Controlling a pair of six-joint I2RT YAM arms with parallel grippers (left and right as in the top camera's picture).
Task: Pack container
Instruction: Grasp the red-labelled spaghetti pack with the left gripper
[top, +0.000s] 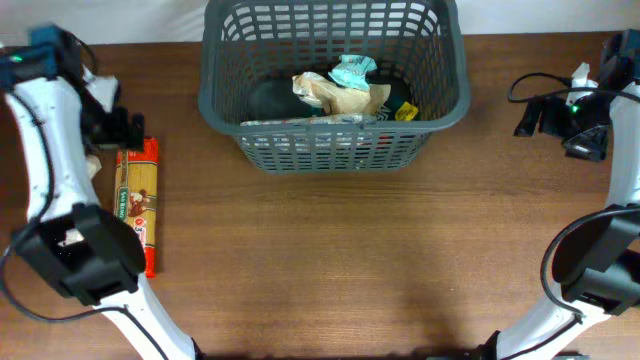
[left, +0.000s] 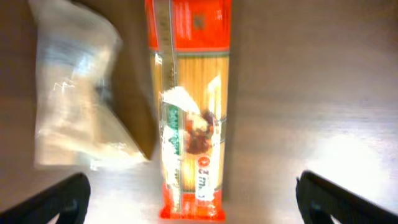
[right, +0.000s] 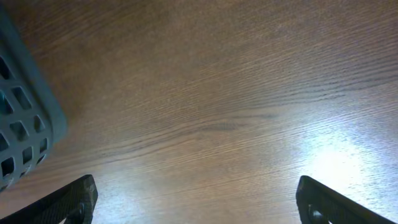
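Brown wooden table (top: 320, 270) fills all three views. At 12 o'clock of the overhead view stands the container (top: 212, 95), a dark grey lattice basket with several packets already inside. At 9 o'clock lies a long spaghetti packet (top: 137, 205), not yet packed. My left gripper (left: 194, 199) hangs above one end of it, jaws spread wide and holding nothing. My right gripper (right: 198, 202) is also wide apart and empty, over bare wood at 3 o'clock.

I judge the step is reaching for the spaghetti. Next I should descend, close across its narrow width, and carry it toward 2 o'clock into the basket.

Only the left wrist view shows clearly a clear plastic bag (left: 74, 99) just beside the packet; overhead, my arm mostly hides it. The right wrist view shows only a corner of the container.
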